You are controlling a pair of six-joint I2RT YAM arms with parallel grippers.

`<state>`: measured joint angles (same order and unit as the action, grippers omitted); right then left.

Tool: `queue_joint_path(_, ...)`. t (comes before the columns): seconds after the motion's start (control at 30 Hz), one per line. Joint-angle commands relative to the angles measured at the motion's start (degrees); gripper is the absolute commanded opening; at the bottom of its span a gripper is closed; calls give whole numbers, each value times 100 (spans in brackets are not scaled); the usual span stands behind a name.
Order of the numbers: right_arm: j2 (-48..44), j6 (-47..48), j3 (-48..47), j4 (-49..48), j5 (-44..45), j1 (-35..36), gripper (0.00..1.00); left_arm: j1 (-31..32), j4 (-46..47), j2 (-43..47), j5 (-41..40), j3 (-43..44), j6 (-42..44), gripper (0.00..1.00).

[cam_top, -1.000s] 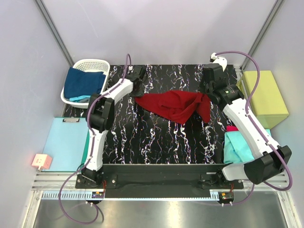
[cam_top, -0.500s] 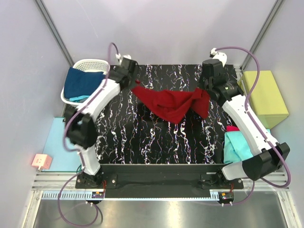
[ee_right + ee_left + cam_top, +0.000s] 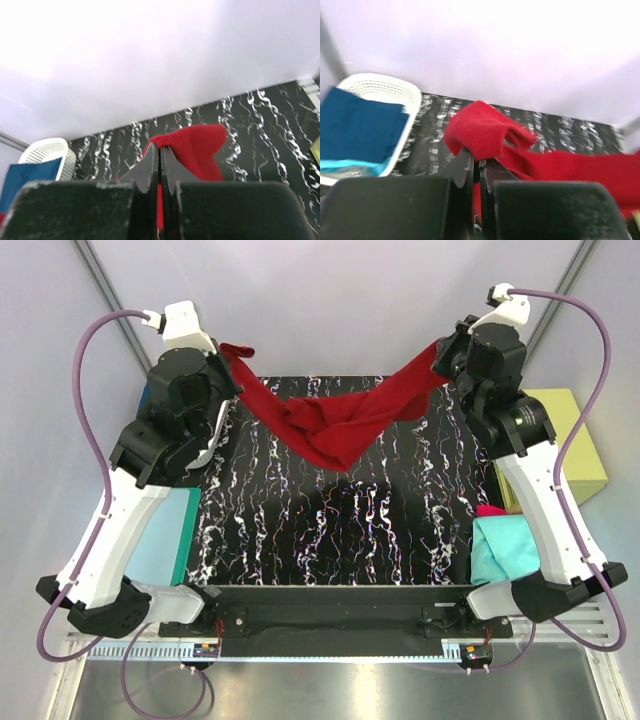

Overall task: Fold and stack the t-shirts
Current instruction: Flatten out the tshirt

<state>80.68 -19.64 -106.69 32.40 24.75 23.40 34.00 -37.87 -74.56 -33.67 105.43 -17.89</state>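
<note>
The two arms are holding the dark red t-shirt (image 3: 335,425) up in the air over the far part of the black surface (image 3: 330,540). The left arm (image 3: 170,420) is reaching to the far left, and the left jaws are pinching one end of the shirt. The right arm (image 3: 510,410) is reaching to the far right, and the right jaws are pinching the other end. Both pairs of jaws are squeezing tight on red cloth, and a bit of it is poking out past the tips. The shirt is hanging between them like a hammock, sagging and bunching in the middle. I cannot tell if the lowest part is touching the surface.

A folded teal t-shirt (image 3: 500,550) is lying at the right edge of the surface, with a bit of magenta t-shirt (image 3: 488,510) peeking out on its far side. A navy blue t-shirt (image 3: 357,125) is sitting in the white basket (image 3: 395,90) at the far left.

I think the robot is doing the spreading-out step, getting the red shirt open for folding. The folding of this one is not yet begun. Next, the arms are going to need to bring the shirt down together and lay it flat in the middle of the surface. They should be pulling evenly so the bunched middle is smoothing out. If one end is dropping first, the cloth may be landing in a heap.
</note>
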Motion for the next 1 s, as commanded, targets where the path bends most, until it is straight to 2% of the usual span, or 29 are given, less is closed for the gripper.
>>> queue_joint_path(0.0,-560,477,454,-1137,337,288,0,54,-63,108,-596,74,224,0)
queue_joint_path(0.03,-632,478,387,-1174,381,288,0,11,-45,126,-632,74,251,0)
queue_joint_path(0.1,74,461,-304,-160,486,253,0,-60,-115,13,-588,145,286,0)
queue_joint_path(0.13,331,383,-961,271,443,218,0,-130,-246,-101,-466,180,225,0)
queue_joint_path(0.17,490,330,-1037,632,373,218,0,-165,-282,-180,-334,223,129,0)
queue_joint_path(0.23,466,92,-811,609,92,227,0,-166,-658,-400,-184,573,-12,0)
queue_joint_path(0.3,30,284,-486,94,239,375,0,18,-661,-340,-384,654,92,0)
queue_joint_path(0.33,-191,494,-14,-275,380,480,0,245,-469,-252,-682,672,215,0)
queue_joint_path(0.37,-367,827,139,-861,633,682,0,343,-354,-112,-806,733,442,0)
queue_joint_path(0.4,-587,926,192,-1024,714,727,0,414,-283,-85,-912,829,505,0)
queue_joint_path(0.5,-738,1102,18,-1175,821,780,0,660,-274,-93,-1194,1330,681,0)
queue_joint_path(0.6,-896,1260,-53,-1341,847,946,0,1186,-213,-59,-1563,1656,892,0)
queue_joint_path(0.83,-1125,1507,-36,-1623,979,1229,0,2049,621,232,-2477,1692,1735,0)
queue_joint_path(0.97,-1195,1551,-71,-1684,892,1281,0,2277,710,275,-2583,1788,1893,0)
